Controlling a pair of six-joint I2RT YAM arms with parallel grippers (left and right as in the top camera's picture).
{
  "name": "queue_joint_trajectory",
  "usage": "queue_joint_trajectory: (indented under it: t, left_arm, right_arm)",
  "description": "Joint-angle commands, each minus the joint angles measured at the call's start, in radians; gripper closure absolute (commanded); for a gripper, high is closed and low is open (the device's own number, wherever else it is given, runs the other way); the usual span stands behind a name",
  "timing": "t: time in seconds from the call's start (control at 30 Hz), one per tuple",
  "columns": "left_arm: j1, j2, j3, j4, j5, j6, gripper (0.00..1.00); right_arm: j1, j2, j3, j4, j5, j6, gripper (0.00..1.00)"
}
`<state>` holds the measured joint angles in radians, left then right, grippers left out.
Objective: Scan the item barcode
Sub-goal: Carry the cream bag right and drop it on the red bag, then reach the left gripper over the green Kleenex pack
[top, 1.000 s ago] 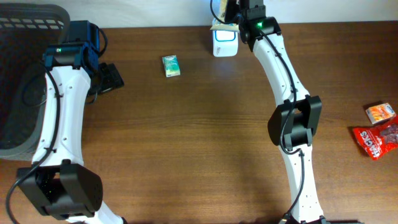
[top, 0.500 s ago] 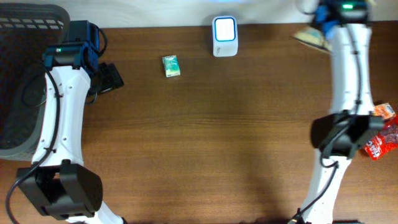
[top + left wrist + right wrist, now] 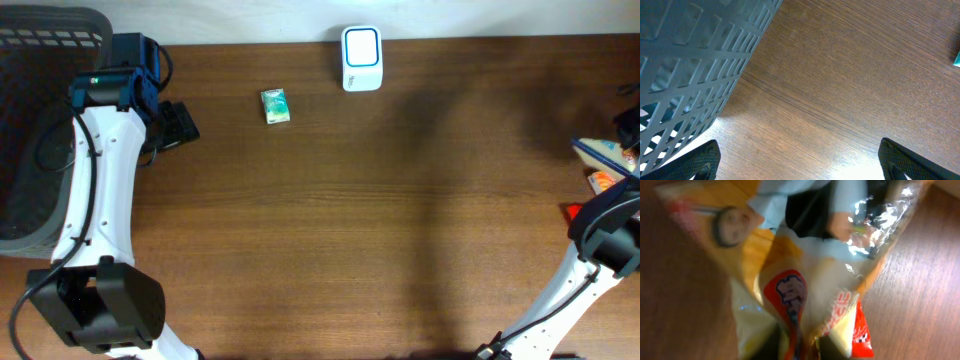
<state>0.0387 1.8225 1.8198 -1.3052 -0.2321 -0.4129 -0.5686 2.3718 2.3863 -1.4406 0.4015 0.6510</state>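
At far edge of wooden table (image 3: 350, 220), scanner (image 3: 361, 58)

The white barcode scanner (image 3: 361, 58), its blue-rimmed window facing up, stands at the far edge of the tabletop (image 3: 400, 230) near the middle, well apart from the snack packet (image 3: 603, 153) at the right edge, a glossy crinkled wrapper printed in yellow, pale blue and red, blurred up close.
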Motion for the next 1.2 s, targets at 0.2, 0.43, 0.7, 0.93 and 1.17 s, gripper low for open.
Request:
queue_joint_trajectory:
  t: [0.2,0.43,0.7,0.93,1.17]
  left_arm:
    - [0.002,-0.001,0.013,-0.002,0.007,-0.013,0.01]
    - [0.002,-0.001,0.013,-0.002,0.007,-0.013,0.01]
    - [0.002,-0.001,0.013,-0.002,0.007,-0.013,0.01]
    - [0.002,-0.001,0.013,0.030,0.007,-0.013,0.01]
    - [0.002,-0.001,0.013,0.024,0.031,-0.013,0.01]
  right_arm:
    - [0.000,-0.010,0.025,0.000,-0.055,-0.142,0.01]
    - [0.002,-0.131,0.124,-0.022,-0.277,-0.142,0.01]
    - [0.018,-0.322,0.124,-0.185,-0.343,-0.142,0.02]
    - [0.033,-0.336,0.118,-0.258,-0.481,-0.217,0.02]
    - [0.038,-0.335,0.118,-0.257,-0.480,-0.217,0.02]
